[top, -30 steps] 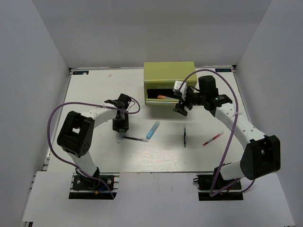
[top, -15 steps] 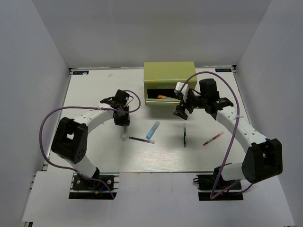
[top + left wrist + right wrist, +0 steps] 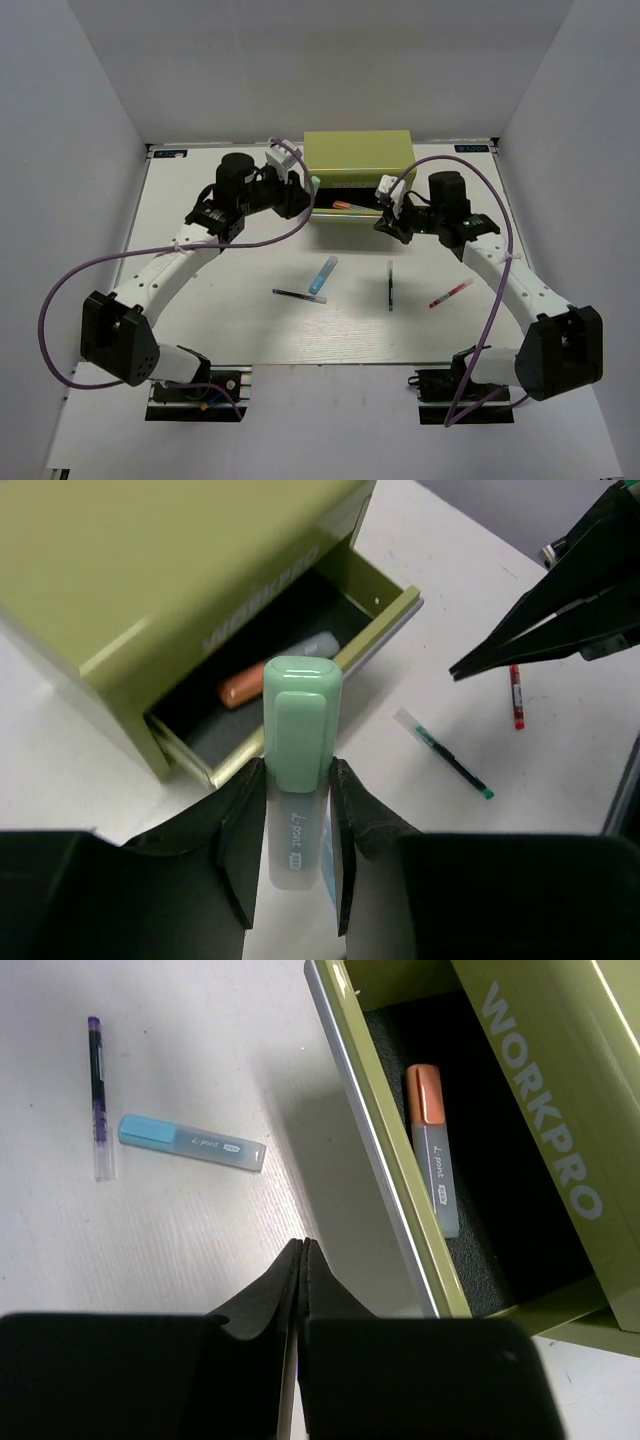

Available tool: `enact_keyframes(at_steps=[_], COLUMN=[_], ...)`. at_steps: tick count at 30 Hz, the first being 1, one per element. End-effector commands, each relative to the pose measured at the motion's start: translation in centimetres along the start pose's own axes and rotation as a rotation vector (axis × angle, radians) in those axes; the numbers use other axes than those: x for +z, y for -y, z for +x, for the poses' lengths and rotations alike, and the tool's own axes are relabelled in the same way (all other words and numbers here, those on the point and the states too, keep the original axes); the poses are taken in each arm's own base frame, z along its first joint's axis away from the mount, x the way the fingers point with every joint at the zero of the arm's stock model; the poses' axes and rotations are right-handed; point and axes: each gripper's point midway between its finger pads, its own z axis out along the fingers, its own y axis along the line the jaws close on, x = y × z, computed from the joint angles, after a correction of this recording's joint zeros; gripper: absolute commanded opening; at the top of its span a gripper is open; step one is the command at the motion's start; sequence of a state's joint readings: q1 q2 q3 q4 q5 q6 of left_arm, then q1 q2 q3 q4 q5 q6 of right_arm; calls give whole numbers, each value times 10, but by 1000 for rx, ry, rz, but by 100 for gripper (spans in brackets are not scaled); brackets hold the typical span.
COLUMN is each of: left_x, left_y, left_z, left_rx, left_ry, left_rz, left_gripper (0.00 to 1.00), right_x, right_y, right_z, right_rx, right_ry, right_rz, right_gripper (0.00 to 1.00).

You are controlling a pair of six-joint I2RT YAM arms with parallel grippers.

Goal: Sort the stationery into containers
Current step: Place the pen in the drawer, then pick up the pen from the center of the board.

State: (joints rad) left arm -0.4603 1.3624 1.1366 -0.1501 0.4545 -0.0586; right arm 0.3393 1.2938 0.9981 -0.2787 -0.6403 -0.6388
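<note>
My left gripper [image 3: 298, 772] is shut on a light-green marker [image 3: 300, 720], which sticks out cap first over the left end of the open drawer [image 3: 385, 620]. Seen from above, that gripper [image 3: 308, 190] hangs by the olive chest [image 3: 358, 155]. An orange marker [image 3: 435, 1150] lies inside the drawer. My right gripper [image 3: 303, 1252] is shut on nothing, just outside the drawer's front wall [image 3: 375, 1150], toward its right end [image 3: 388, 224]. On the table lie a light-blue marker [image 3: 323, 274], a black pen [image 3: 298, 296], a dark-green pen [image 3: 390, 286] and a red pen [image 3: 450, 293].
White walls close in the table on three sides. Purple cables [image 3: 250, 243] loop off both arms above the table. The two arm bases [image 3: 190, 385] sit at the near edge.
My left arm has swung from the table near the black pen up to the drawer, carrying the light-green marker. My right gripper has closed and stayed by the drawer.
</note>
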Motion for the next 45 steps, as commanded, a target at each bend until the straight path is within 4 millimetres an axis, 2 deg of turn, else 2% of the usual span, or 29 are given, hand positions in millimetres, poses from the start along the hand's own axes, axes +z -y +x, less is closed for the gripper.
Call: enact_keyframes(at_steps=[1, 5, 6, 7, 10, 11, 12, 15, 17, 19, 20, 21, 22, 23, 25, 28, 29, 33, 34, 37, 38, 40, 41, 42, 43, 44, 45], left_x=[11, 35, 39, 51, 66, 77, 80, 96, 100, 109, 111, 112, 115, 116, 116, 117, 120, 120, 112, 96, 84, 68, 61, 45, 36, 27, 12], left_y=[15, 18, 19, 17, 16, 18, 15, 13, 13, 12, 13, 15, 10, 14, 9, 10, 6, 13, 16, 17, 17, 8, 2, 1, -1, -12, -11], left_z=[-45, -61, -72, -66, -70, -61, -65, -50, -49, -36, -36, -33, -29, -29, -30, -35, -32, -48, -63, -75, -82, -72, -66, -52, -42, -32, -8], left_rx=[216, 312, 345, 369, 397, 388, 400, 411, 417, 416, 417, 422, 417, 419, 418, 424, 420, 399, 394, 269, 228, 92, 37, -26, -117, -166, -255], left_ry=[135, 185, 216, 209, 222, 201, 206, 170, 162, 131, 130, 117, 107, 106, 104, 113, 104, 136, 165, 174, 173, 144, 134, 98, 84, 68, 17], left_rz=[134, 188, 199, 206, 215, 228, 218, 207, 198, 189, 178, 175, 156, 153, 126, 105, 94, 89, 79, 31, -4, -49, -101, -144, -187, -254, -292], left_gripper=[16, 16, 16, 16, 14, 14, 14, 14, 16, 22, 31, 35, 40, 49, 54, 62, 76, 78, 78, 80, 80, 81, 82, 85, 92, 94, 98], right_x=[-7, -12, -15, -15, -20, -20, -21, -24, -24, -25, -26, -25, -25, -26, -24, -22, -22, -20, -20, -16, -13, -10, -7, 0, 2, 8, 15], right_y=[1, 5, 6, 4, 5, 5, 5, 6, 6, 8, 8, 7, 5, 4, 0, -4, -8, -17, -24, -36, -42, -44, -52, -51, -45, -56, -48], right_z=[-14, -11, -11, -9, -8, -9, -7, -7, -5, -6, -4, -6, -5, -6, -4, -3, -4, -4, 3, 7, 16, 14, 18, 25, 21, 31, 25], right_rx=[-28, -25, -28, -27, -21, -21, -16, -17, -12, -11, -8, -18, -14, -29, -33, -42, -44, -132, -124, -260, -297, -462, -466, -468, -584, -562, -649], right_ry=[54, 51, 54, 53, 56, 59, 56, 61, 61, 64, 61, 66, 65, 69, 72, 72, 78, 93, 76, 93, 82, 121, 114, 98, 108, 86, 92], right_rz=[14, 43, 56, 56, 73, 75, 78, 89, 88, 93, 94, 91, 83, 73, 49, 23, 5, -65, -100, -188, -235, -276, -315, -341, -344, -409, -420], right_gripper=[0, 0, 0, 0, 0, 0, 0, 0, 0, 4, 8, 15, 31, 37, 47, 51, 53, 55, 55, 55, 53, 53, 53, 53, 53, 53, 53])
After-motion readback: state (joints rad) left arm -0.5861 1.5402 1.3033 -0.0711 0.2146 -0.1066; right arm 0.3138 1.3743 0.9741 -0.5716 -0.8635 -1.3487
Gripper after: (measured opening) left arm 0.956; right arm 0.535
